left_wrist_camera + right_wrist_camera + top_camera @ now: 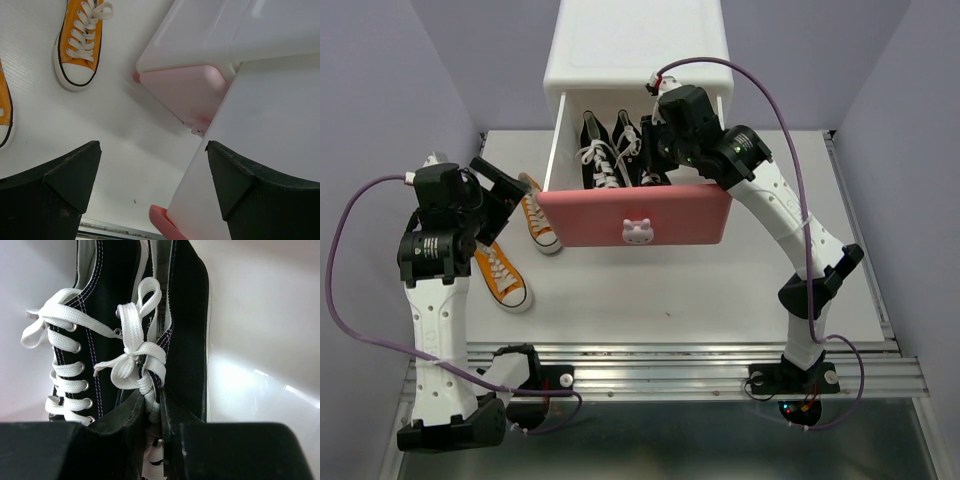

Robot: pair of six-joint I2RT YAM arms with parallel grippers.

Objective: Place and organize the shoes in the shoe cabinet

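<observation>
On the left, the left gripper (508, 188) hangs above the white table (720, 290) with its jaws spread wide and nothing between them. Just beside it lie two orange canvas lace-up sneakers with white laces and soles: the near orange sneaker (501, 276) lies flat by the arm, and the far orange sneaker (541, 218) rests close to the left corner of the open drawer. Both are outside the cabinet, a little apart from each other. In the middle at the far side stands the small white plastic shoe cabinet (640, 45), its upper drawer pulled out toward the near edge; the deep pink drawer front (670, 215) carries a white bunny-shaped knob (637, 231). The left wrist view shows the pale pink lower drawer (182, 90) shut beneath it. Inside the open drawer two black canvas sneakers with white laces sit side by side, the left black sneaker (594, 152) and the right black sneaker (627, 145). On the right, the right gripper (156, 412) reaches down into the drawer, its jaws drawn close together and pinching the canvas and lace of the right black sneaker.
</observation>
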